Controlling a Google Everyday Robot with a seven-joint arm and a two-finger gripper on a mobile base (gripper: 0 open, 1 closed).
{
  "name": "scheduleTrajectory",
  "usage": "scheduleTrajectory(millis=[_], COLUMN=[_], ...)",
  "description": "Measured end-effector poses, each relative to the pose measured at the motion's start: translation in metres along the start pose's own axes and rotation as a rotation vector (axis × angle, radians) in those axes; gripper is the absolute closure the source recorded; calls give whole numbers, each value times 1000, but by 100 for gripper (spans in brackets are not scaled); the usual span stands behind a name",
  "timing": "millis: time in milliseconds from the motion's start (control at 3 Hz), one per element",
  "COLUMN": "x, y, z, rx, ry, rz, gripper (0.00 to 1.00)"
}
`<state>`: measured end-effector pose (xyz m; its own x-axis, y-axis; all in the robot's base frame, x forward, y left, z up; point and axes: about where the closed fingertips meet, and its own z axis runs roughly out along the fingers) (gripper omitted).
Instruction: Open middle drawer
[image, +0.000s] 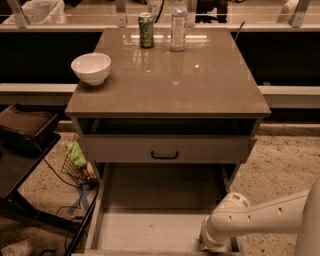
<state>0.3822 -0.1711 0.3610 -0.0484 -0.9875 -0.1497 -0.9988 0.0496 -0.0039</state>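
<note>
**Middle drawer not yet pulled; hand low at the open bottom drawer**

Status: the middle drawer (164, 149) sits up and to the left of the hand, farther from the camera, well apart from it. Its pale front with the small black handle (164, 155) stands close to the cabinet face. Judgement: little or no opening travel done. The hand (206, 245) is at the bottom edge of the view, at the right front corner of the lowest drawer (150, 231), which lies pulled far out with its floor bare. Nothing touches the black handle.

Left to do, as judged:
1. raise the hand and bring it leftward to handle height;
2. take the handle;
3. draw the front out toward the camera.

The extended lowest drawer lies directly under that path and may crowd the approach.

Hidden or unclear:
- Hand state: cannot tell. Its tip is cut by the frame edge and covered by the white wrist (227, 222); whether it touches the lowest drawer's rim is also not readable.
- A dark band runs above the middle drawer's front. I cannot tell whether it is a view into that drawer or a shadowed recess under the surface (200, 85).
- No third drawer front can be made out as such.

Beyond the hand, on the surface: 1 white bowl (91, 67) far left, 1 green can (146, 30) and 1 clear bottle (178, 19) at the back.
</note>
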Motion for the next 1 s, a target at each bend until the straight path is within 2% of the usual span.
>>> scheduleTrajectory(millis=[333, 667, 1000], x=[0, 0, 0], y=[1, 0, 0], z=[1, 1, 1], rx=[-2, -3, -3], ry=[0, 0, 0], rz=[0, 0, 0], gripper=[6, 0, 0])
